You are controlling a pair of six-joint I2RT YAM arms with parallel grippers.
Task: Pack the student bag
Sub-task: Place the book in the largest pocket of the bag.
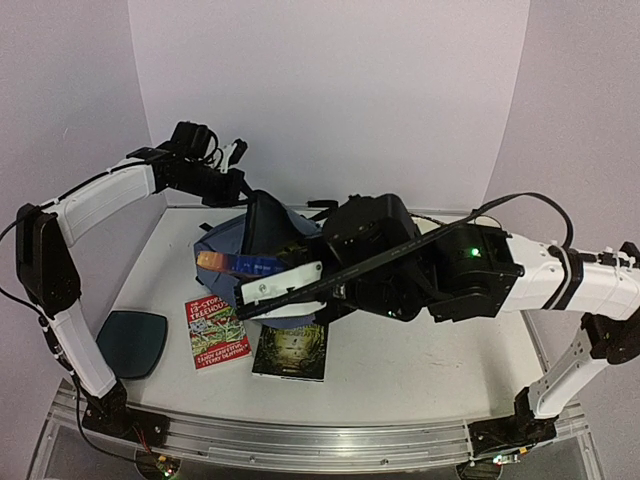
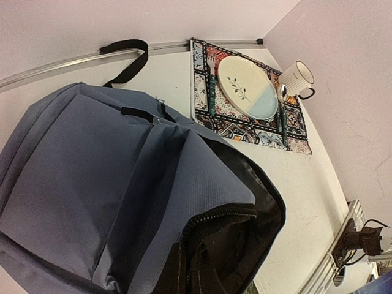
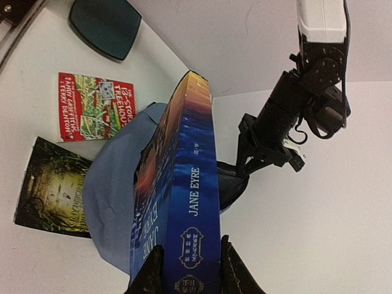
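The bag (image 1: 222, 242) sat in the middle of the table (image 1: 400, 370), toward the back, its mouth gaping and the dark lining on show. The left gripper (image 1: 235, 188) was up at the far side of it, jaws together, pinched on the rim by the look of it and holding that edge high.

The right gripper (image 3: 190, 274) was clamped on a blue book (image 3: 190, 171) (Jane Eyre, the spine read), one finger on each cover, spine turned to the wrist camera. The book reached out over the bag. I couldn't tell whether its far end was inside the mouth or only above it.

On the table in front of the bag lay a red book (image 1: 217, 333) and, just beside it on the right, a dark book (image 1: 290, 350), both flat and face up. A teal pad (image 1: 132, 342) lay further left, near the left arm's base.

Beyond the bag, the left wrist view showed a patterned mat (image 2: 294, 131) in the corner, with a plate (image 2: 248, 86) on it and a mug (image 2: 297, 76) at its edge.
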